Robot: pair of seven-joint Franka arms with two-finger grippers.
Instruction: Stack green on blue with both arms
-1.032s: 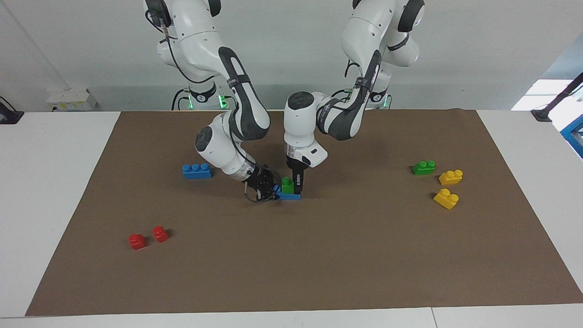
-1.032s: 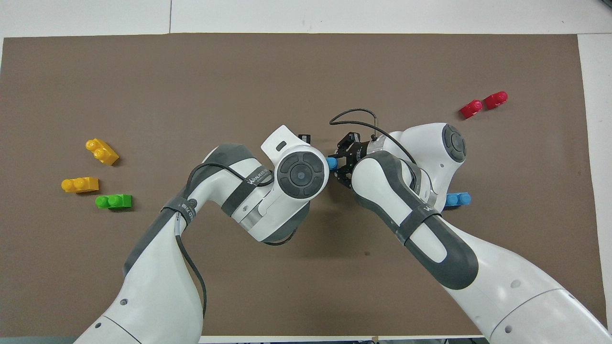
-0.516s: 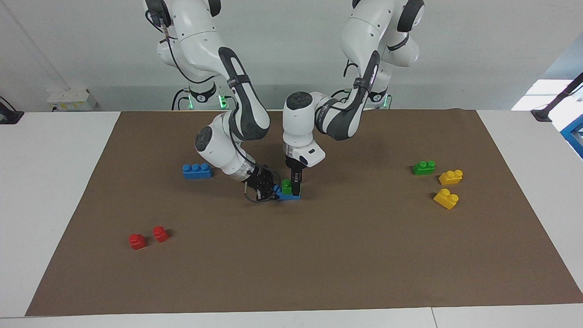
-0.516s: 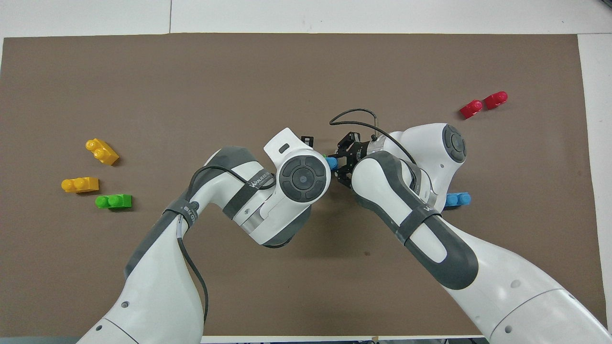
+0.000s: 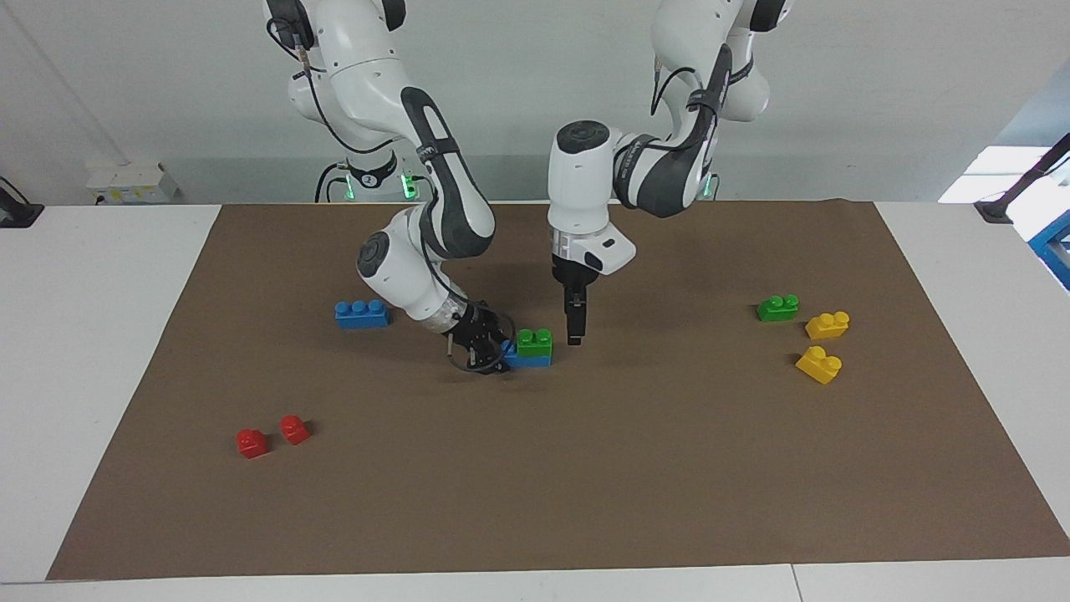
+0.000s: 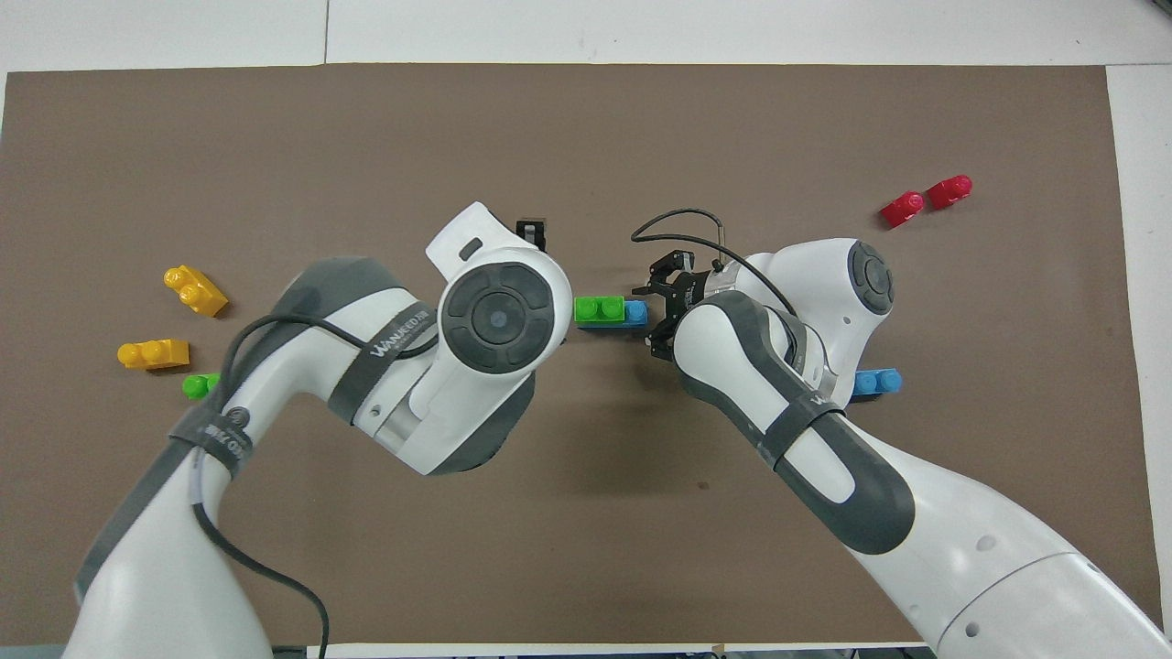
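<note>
A brown mat (image 5: 585, 468) covered the white table (image 5: 100, 334); a blue brick (image 5: 530, 359), at the right gripper's (image 5: 489, 349) jaws, lay on it.

A robotics lab: two robot arms (image 5: 435, 167) over a brown mat (image 5: 585, 468) against a bare wall.

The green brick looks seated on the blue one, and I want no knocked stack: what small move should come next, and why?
Probably draw the right claw back from the blue brick, away from the stack. The green brick sits on that blue brick, so the stacking looks done. The left claw hangs beside the stack, holding nothing, while the right claw is at the blue brick's end and could tip it.
</note>
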